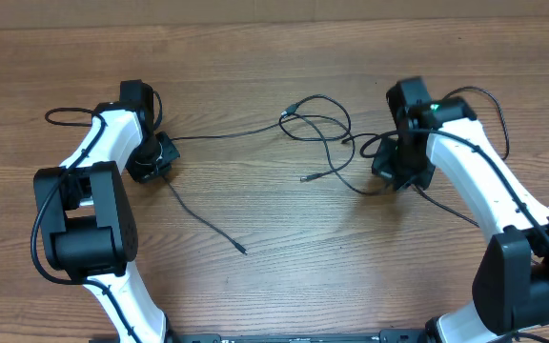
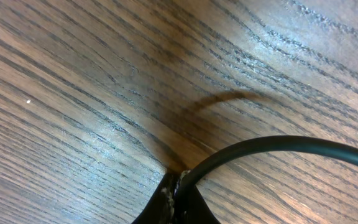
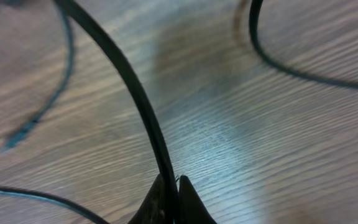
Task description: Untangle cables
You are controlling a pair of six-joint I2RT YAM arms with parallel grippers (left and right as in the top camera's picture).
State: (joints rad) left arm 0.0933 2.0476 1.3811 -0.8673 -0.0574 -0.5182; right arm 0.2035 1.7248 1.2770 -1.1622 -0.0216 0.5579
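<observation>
While thin black cables [image 1: 317,129] are lying looped on the wooden worktop [image 1: 255,57], the left fingers [image 2: 160,208] are pinching one. The right fingers [image 3: 191,208] are pinching cable too.

Thin black cables [image 1: 227,136] lie in loose loops on the wooden table [image 1: 274,57].

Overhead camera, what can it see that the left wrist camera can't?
Only overhead: the right gripper, the looped cables in the middle of the table, and a loose plug near the front. Only left wrist: a close look at the left gripper pinched shut on one cable. Both: black cable lying on the wooden table.
</observation>
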